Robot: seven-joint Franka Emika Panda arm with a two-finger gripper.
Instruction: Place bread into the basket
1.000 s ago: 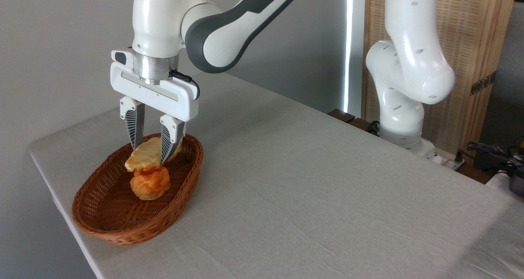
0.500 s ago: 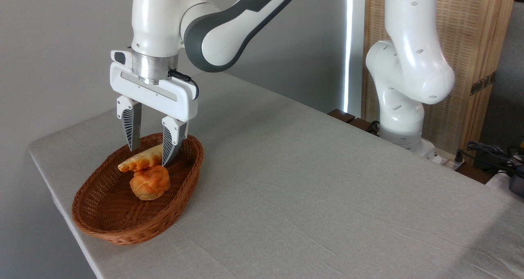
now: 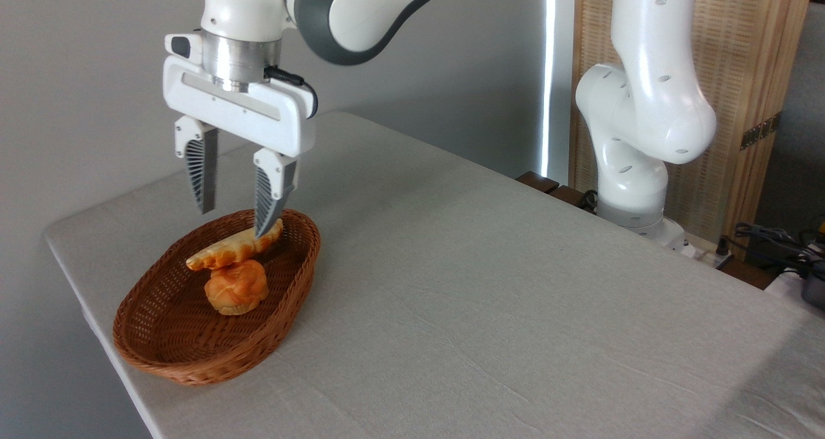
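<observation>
Gripper (image 3: 235, 223) open above basket (image 3: 161, 355), bread (image 3: 229, 252) lying beside bun (image 3: 235, 289)

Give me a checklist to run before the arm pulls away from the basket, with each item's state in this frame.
1. Pincer open: ok, jaws spread with nothing between them.
2. Bread inside the basket: ok, it lies within the rim.
3. Bread settled: cannot tell; it leans on the round bun, one end raised.
4. Fingertips clear of the bread: cannot tell; the right fingertip overlaps its far end in this view.
5. Basket fully on the table: ok, though it sits near the left edge.
6. Path upward free: ok, nothing above the pincer but the arm itself.
</observation>
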